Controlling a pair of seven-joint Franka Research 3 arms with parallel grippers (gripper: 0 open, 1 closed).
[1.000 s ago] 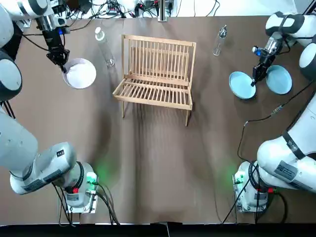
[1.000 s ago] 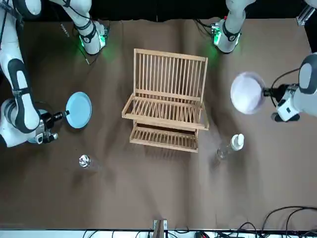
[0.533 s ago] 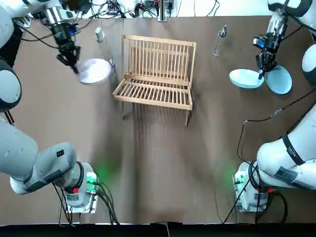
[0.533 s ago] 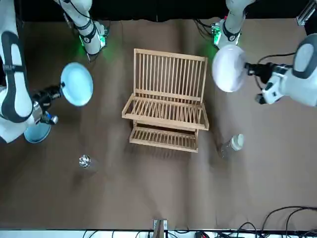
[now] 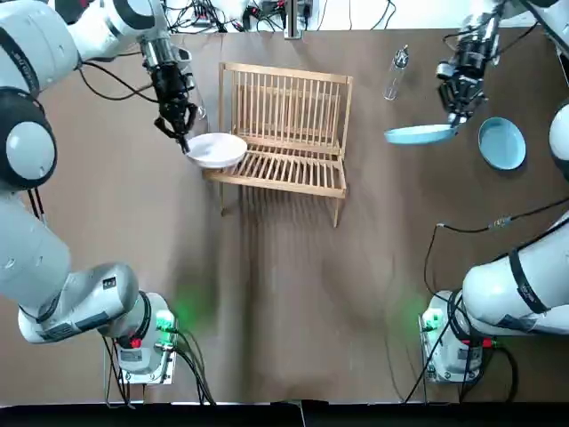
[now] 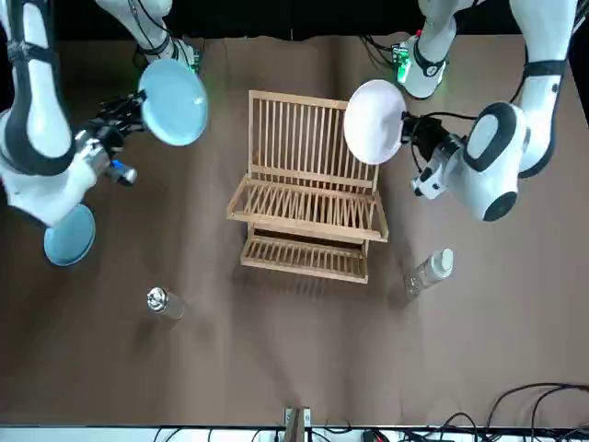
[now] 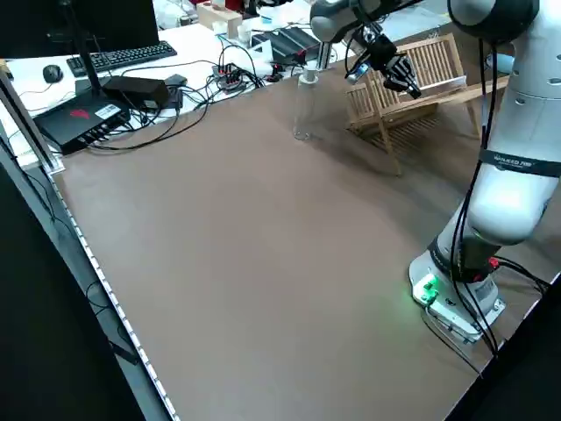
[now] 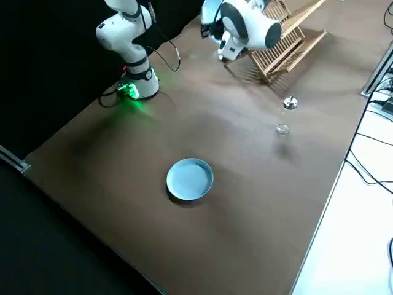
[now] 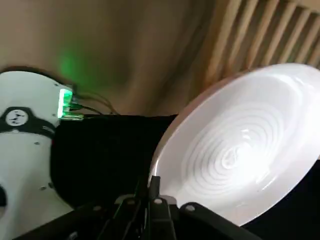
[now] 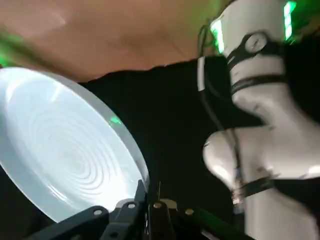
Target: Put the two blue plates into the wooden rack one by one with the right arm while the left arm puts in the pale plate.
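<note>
Brown table (image 7: 219,246), white desk (image 7: 33,92) beyond it with keyboard (image 7: 123,57) and tangled black cables (image 7: 197,96)

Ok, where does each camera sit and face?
Top: overhead, looking down on the wooden rack; both arm bases at bottom.
Front: across the table, facing the robot; bases at top.
Left side: raised at robot's left, looking diagonally across; one base shows.
Right side: raised at its right, over the spare blue plate; one base shows.
Left wrist: on the left gripper, facing its pale plate.
Right wrist: on the right gripper, facing its held blue plate.
Top and front share rack and both carried plates.
</note>
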